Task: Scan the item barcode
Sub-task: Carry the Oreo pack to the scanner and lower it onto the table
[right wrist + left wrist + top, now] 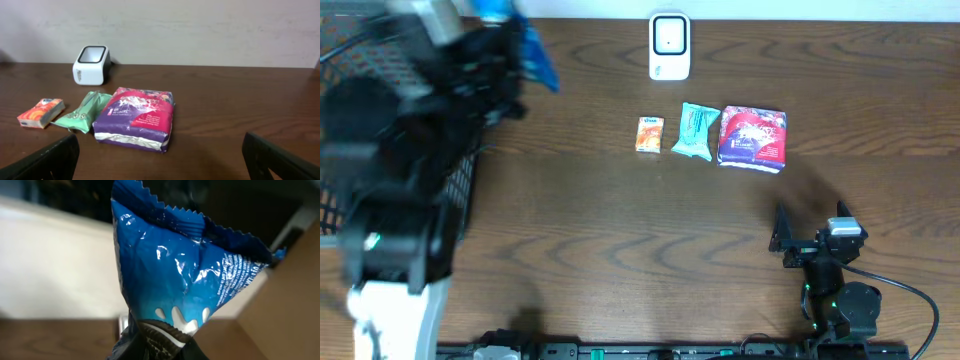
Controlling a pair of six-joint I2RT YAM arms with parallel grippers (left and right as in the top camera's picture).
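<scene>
**Lifting a blue packet toward the scanner**

Holding the blue packet point(535, 55) up off the desk point(620, 250), the left pincer point(508, 40) is closed tight on its lower end. The left wrist view shows the wrapper fanning out above the grip, its crimped, saw-toothed seam on top and a strip of small white print down one side. The arm is blurred in the overhead view, so its exact pose is hard to read. It sits at the far left corner, above the edge of a grey basket point(345, 60). Pinching the packet by one end seems sensible, because most of the wrapper is left bare for the reader. No barcode can be made out on the face that shows.

The white scanner point(669, 46) stands at the back middle of the desk, well apart from the held packet, with its window facing up and forward. The packet probably has to travel right and be turned until its code faces that window. The glossy, crinkled film may make the code harder to read.

In front of the scanner lie an orange packet point(649, 133), a green packet point(696, 131) and a purple pack point(752, 137). They form a neat row, each just beside the next, probably so that each can be picked up singly.

The right pincer point(808, 228) waits low at the near right with its jaws spread wide and nothing between them. It faces the row and is kept out of the left arm's way.
</scene>
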